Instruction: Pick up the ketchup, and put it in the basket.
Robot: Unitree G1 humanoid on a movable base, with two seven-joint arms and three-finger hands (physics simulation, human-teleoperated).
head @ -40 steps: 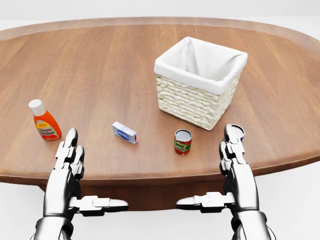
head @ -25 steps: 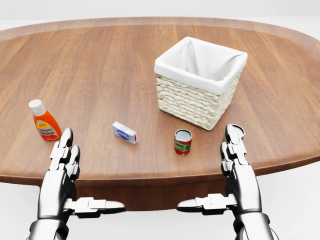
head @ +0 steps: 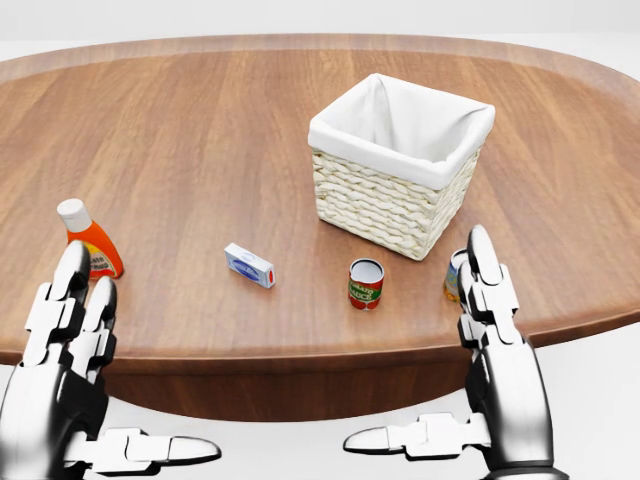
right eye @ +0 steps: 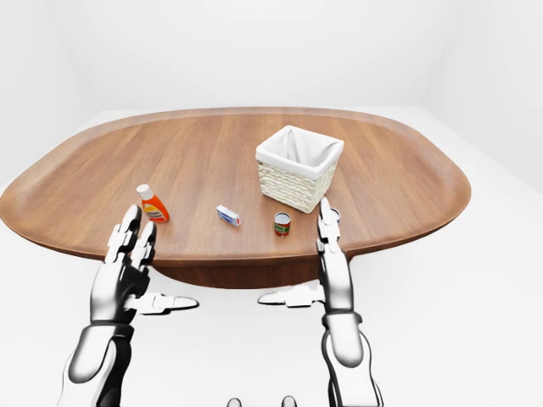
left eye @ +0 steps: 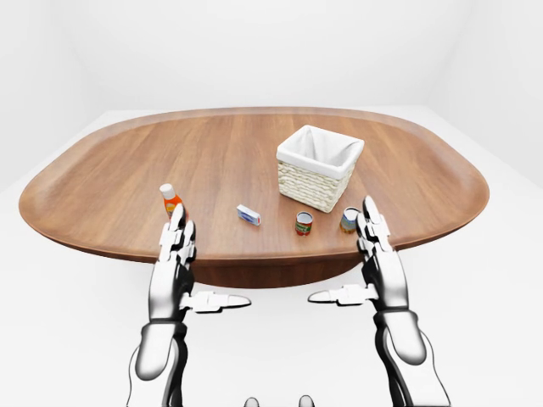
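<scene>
We found the left hand [head: 62, 385] open, fingers raised and thumb splayed, just beside the upright ketchup [head: 88, 241] near the table [head: 200, 140] edge. The right hand [head: 500, 370] was likewise open beside a partly hidden can [head: 455, 274]. The basket [head: 398, 165] stood apart, toward the head view's upper right.

Table [head: 200, 130]: smooth wood, satin sheen; basket [head: 385, 210]: rough pale wicker, white cloth liner; ketchup [head: 92, 243]: glossy orange plastic; both hands: white plastic with black joints.
</scene>
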